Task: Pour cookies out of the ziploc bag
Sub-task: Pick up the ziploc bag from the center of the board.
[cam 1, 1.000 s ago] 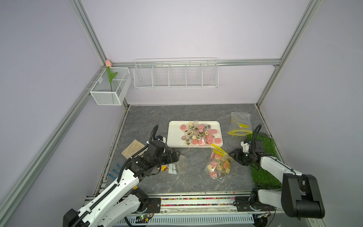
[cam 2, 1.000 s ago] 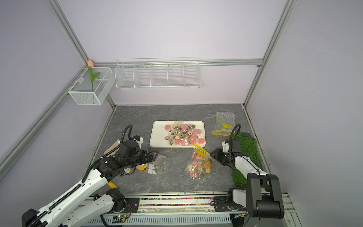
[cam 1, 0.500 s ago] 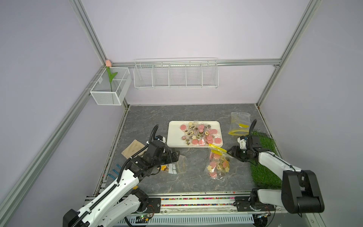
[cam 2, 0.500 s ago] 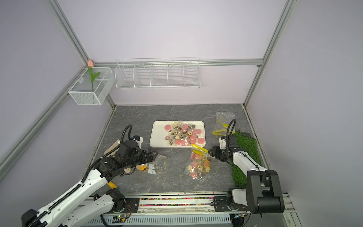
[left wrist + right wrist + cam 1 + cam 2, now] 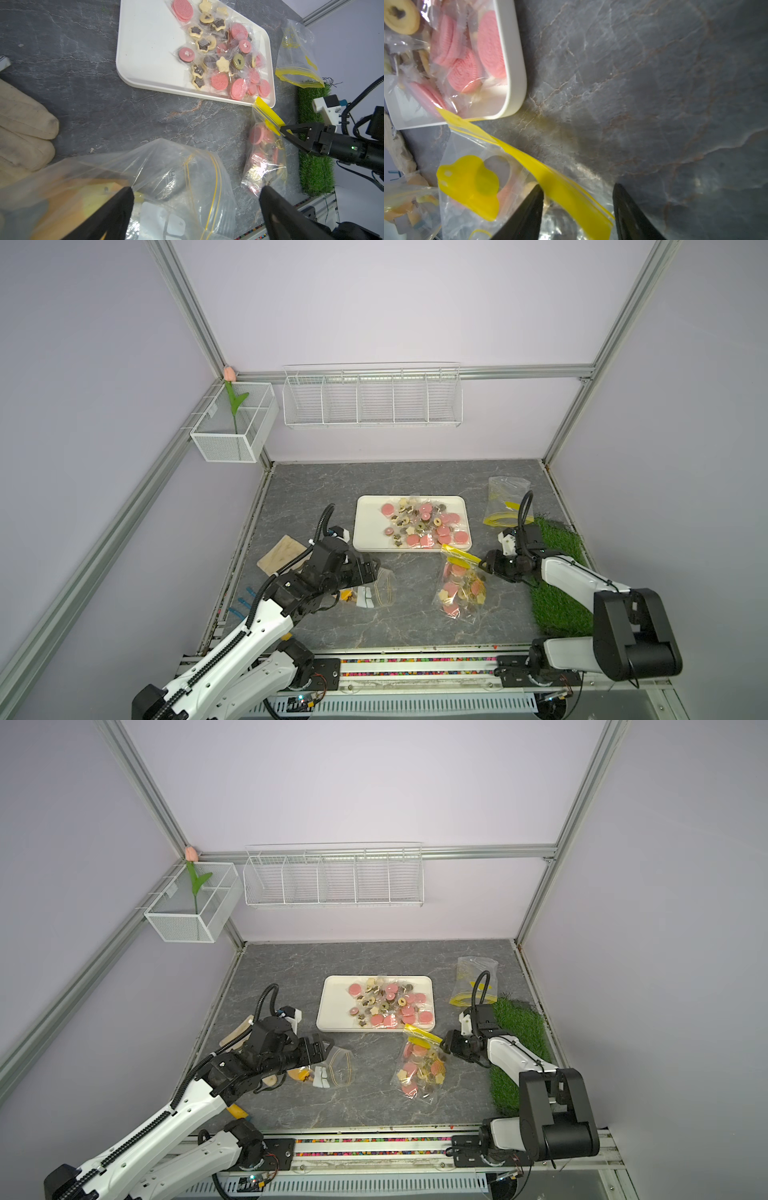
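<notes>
In both top views the ziploc bag [image 5: 459, 589] lies flat on the grey table [image 5: 324, 489], just in front of the white tray [image 5: 368, 531]. Its yellow zip strip [image 5: 459, 554] lies by the tray's near right corner. Pink, beige and brown cookies [image 5: 457, 587] fill the bag, and more lie on the tray's right half. The right gripper [image 5: 484, 566] sits low at the strip's right end, its arm over the grass mat [image 5: 561, 610]. The left gripper [image 5: 372, 568] hangs over a second clear bag [image 5: 384, 589], well left of the ziploc bag.

From the left wrist, the left gripper [image 5: 196, 190] has its jaws spread wide above the clear bag [image 5: 166, 166]. Whether they touch it I cannot tell. Beyond, the right gripper [image 5: 283, 133] points at the end of the yellow strip.

From the right wrist, the right gripper [image 5: 577, 186] has its jaws apart. The yellow zip strip [image 5: 529, 162] runs between them, not pinched. The tray's corner [image 5: 517, 62] holds wrapped pink cookies [image 5: 488, 47].
</notes>
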You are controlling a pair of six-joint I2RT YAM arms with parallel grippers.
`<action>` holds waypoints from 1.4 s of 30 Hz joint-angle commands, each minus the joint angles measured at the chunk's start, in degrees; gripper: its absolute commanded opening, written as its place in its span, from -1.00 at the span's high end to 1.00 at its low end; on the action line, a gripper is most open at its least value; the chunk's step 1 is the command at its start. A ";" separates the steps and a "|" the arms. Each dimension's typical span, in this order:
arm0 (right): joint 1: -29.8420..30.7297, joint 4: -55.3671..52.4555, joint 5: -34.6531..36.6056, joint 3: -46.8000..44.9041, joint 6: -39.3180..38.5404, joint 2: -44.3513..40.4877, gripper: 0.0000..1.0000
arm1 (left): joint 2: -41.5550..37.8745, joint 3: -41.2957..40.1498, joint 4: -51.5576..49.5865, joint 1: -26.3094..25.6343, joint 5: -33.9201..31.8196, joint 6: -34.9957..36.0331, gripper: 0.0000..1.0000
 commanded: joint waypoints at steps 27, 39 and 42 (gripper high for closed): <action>2.61 -8.74 -4.01 4.16 -1.13 -13.91 0.87 | -0.98 2.67 5.52 -0.23 3.16 -4.14 -0.92; 4.38 -13.12 -4.47 10.30 4.20 -24.63 0.87 | 2.62 3.85 21.14 -0.41 13.78 -20.22 -0.91; 5.49 -12.44 -4.70 11.41 5.21 -26.89 0.87 | 2.31 4.27 24.13 -0.50 12.84 -24.52 -0.91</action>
